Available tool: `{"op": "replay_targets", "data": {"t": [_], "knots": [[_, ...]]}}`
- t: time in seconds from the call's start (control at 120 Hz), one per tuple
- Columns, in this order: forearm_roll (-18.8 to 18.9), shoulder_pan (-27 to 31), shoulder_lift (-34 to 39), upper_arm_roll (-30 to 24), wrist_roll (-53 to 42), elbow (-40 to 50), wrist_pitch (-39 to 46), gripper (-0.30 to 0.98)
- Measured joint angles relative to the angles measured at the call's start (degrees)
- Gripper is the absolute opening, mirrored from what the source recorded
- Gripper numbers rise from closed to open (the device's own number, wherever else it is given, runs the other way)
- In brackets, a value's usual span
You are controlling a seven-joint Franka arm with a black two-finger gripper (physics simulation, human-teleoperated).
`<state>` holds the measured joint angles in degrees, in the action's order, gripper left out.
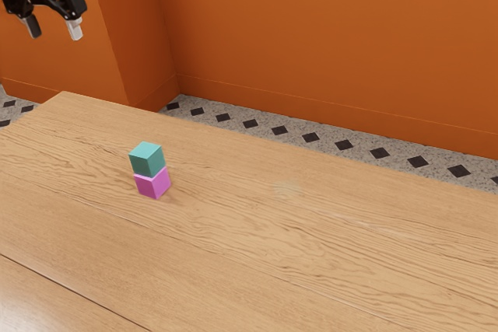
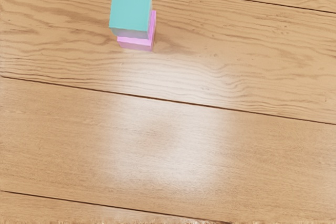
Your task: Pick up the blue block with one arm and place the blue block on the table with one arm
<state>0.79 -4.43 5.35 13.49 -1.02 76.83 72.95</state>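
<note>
Exterior view: my one black two-finger gripper (image 1: 54, 29), at 10 o'clock, has its fingers apart. At 9 o'clock, one blue-green cube (image 1: 147, 161) rests on one magenta cube (image 1: 153, 184), on one wooden table (image 1: 311, 246). Wrist view: two cubes, stacked, blue-green uppermost.

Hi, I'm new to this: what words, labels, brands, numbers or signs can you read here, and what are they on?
There are none that I can read.
The blue block and pink block look plain, the table shows wood grain, and the floor just dark diamonds.
I make out no lettering on my gripper.
</note>
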Motion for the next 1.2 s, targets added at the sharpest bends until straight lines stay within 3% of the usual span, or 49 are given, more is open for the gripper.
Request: {"op": "replay_targets", "data": {"t": [0.2,0.55,0.7,1.2], "knots": [[2.53,0.26,-4.91,-0.34,0.19,0.75,0.61,0.69],[5.07,0.89,-12.95,0.43,0.24,12.34,15.17,0.69],[5.18,5.27,-18.86,0.4,-2.06,12.87,21.27,0.69],[3.96,7.52,-29.34,-1.42,-8.09,10.77,29.67,0.69]]}}
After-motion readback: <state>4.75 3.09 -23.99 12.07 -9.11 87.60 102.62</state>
